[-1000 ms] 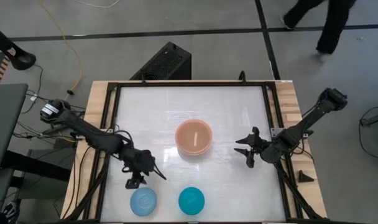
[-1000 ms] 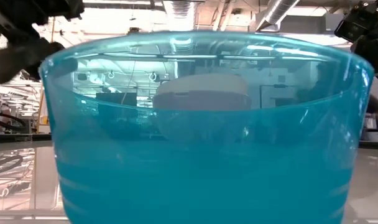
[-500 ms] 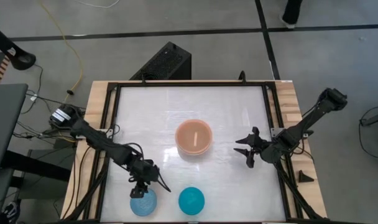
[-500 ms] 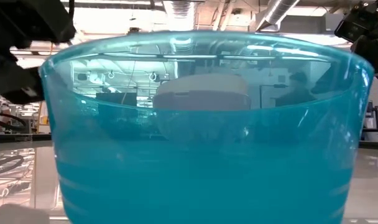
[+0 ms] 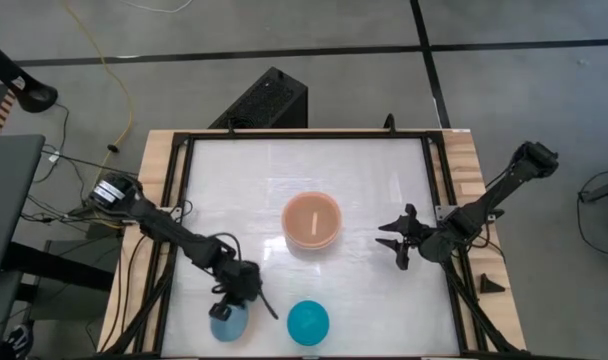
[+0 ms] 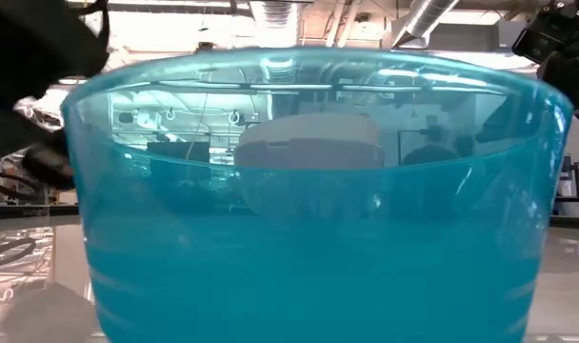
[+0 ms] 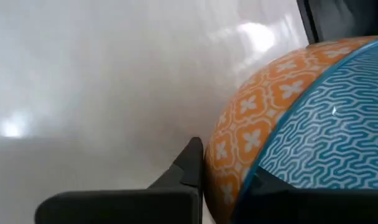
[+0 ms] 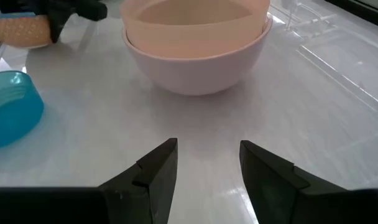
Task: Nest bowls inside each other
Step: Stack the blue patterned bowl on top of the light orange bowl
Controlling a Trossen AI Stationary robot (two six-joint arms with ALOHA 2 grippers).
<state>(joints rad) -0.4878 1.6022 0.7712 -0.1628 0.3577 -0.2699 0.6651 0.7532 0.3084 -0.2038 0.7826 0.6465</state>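
A small light blue bowl (image 5: 227,322), orange-patterned outside (image 7: 251,124), sits near the table's front edge, left of a small teal bowl (image 5: 308,322) that fills the low view (image 6: 309,210). My left gripper (image 5: 234,303) is down on the blue bowl, shut on its rim. In the table's middle, a salmon pink bowl (image 5: 311,217) rests nested inside a larger pale pink bowl (image 8: 195,68). My right gripper (image 5: 392,240) stands open to the right of that stack, with nothing between its fingers (image 8: 158,168). My left gripper pinches the light blue bowl's rim (image 7: 237,177) on its far side. One finger (image 7: 189,165) is on the orange outer wall and the other is inside the bowl. The fingers slant down from the far left. Whether the bowl's base is on the table, I cannot tell.
The glossy white table top (image 5: 234,190) has a black frame rail (image 5: 179,190) along its sides. Bare surface lies between the pink stack and the two small bowls at the front.
My left gripper has gone down and toward the table's near edge, from just beyond the light blue bowl onto its far rim, rolling a little as it went. The bowl has stayed in its place.
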